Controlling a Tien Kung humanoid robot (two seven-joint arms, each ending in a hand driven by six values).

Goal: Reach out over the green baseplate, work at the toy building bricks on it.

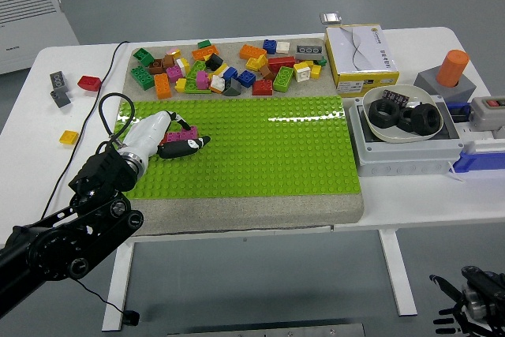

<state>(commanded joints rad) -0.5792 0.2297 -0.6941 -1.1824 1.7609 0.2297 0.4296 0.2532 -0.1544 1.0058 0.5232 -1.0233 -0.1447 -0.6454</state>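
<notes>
Resting on the green baseplate, the left hand is closed around a magenta brick. Loose bricks are scattered beyond the plate.

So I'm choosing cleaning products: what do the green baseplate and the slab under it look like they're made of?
The green baseplate looks like hard, moulded plastic: a regular stud grid with a glossy white glare near its far edge. The slab beneath looks matte, speckled grey-beige with a rounded edge, perhaps foam or stone-like board; the picture leaves that open.

You see a bulky black left arm with round jointed housings, ending in a left hand with a white shell, black fingertips, and a looping black cable.
</notes>
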